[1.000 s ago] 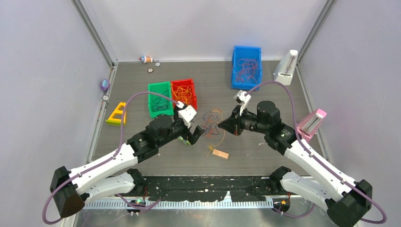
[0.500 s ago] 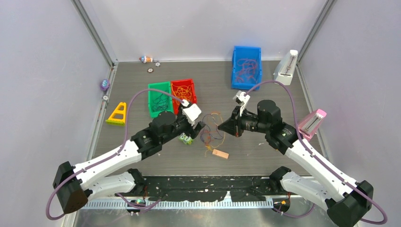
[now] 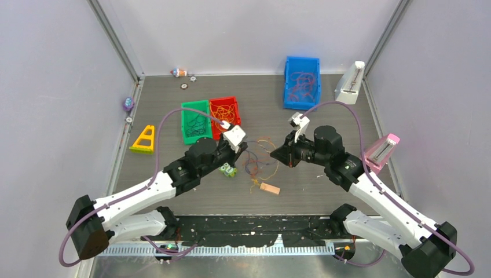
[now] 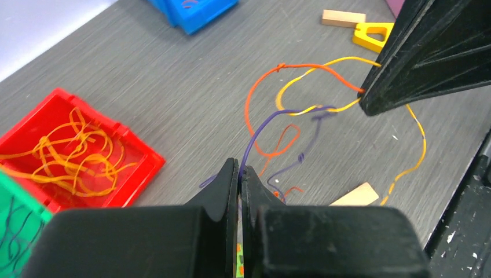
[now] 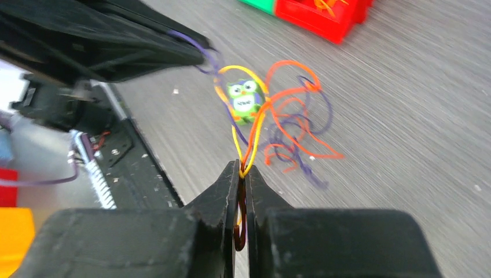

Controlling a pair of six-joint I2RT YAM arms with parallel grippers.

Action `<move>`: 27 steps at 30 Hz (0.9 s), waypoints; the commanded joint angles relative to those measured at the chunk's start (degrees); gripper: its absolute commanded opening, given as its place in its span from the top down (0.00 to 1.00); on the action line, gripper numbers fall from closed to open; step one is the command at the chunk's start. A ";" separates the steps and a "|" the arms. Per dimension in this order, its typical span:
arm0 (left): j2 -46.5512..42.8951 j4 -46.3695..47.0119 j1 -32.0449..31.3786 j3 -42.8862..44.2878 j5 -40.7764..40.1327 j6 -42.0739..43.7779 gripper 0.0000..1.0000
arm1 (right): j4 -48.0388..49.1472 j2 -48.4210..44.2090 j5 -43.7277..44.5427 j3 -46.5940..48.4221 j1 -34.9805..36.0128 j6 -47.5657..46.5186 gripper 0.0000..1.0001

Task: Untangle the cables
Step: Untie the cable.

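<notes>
Cables: the cables (image 3: 260, 157) are a loose tangle of thin orange, yellow and purple strands, on the robot's side of the red bin (image 3: 223, 99), partly lifted off the table (image 3: 260, 98) and strung between the two hands.
Left hand: the left hand (image 4: 239, 171) has its fingers together, clamped on a single purple strand that runs up out of the tangle.
Right hand: the right hand (image 5: 242, 168) is closed too, pinching orange and yellow strands that loop into its tips.
Handling: the strands look very light, limp and a little springy. They probably slide through a pinch and snag wherever they cross.
Where to hold: a single strand, clear of the crossings, seems best. The purple one already sits alone in the left hand, so a slow pull apart should draw it free.
Risk: a quick tug may tighten the small orange twist in the wrist view instead of loosening it.
Close by: an owl toy (image 3: 228, 169) lies just beside the tangle, nearer the robot than the red bin, and a wooden block (image 3: 270, 189) lies nearer again. Trailing ends could drag either.
Room: bare table runs to the right of the red bin toward the blue bin (image 3: 302, 58), well apart.
Edges: the green bin (image 3: 194, 103) touches the red bin's left side, so there is little room for the left hand to swing that way.
</notes>
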 commanded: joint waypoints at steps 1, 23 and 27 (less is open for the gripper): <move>-6.88 3.46 0.04 -1.97 -10.76 -2.86 1.00 | -0.01 -1.25 15.20 -3.14 0.10 2.95 0.89; -21.56 -27.49 25.44 20.90 -18.85 -10.06 1.00 | -5.51 6.40 45.12 -11.28 -10.54 16.78 0.94; -22.99 -28.28 26.34 21.73 -25.50 -8.75 1.00 | -7.12 3.58 46.73 -11.15 -14.32 17.82 0.94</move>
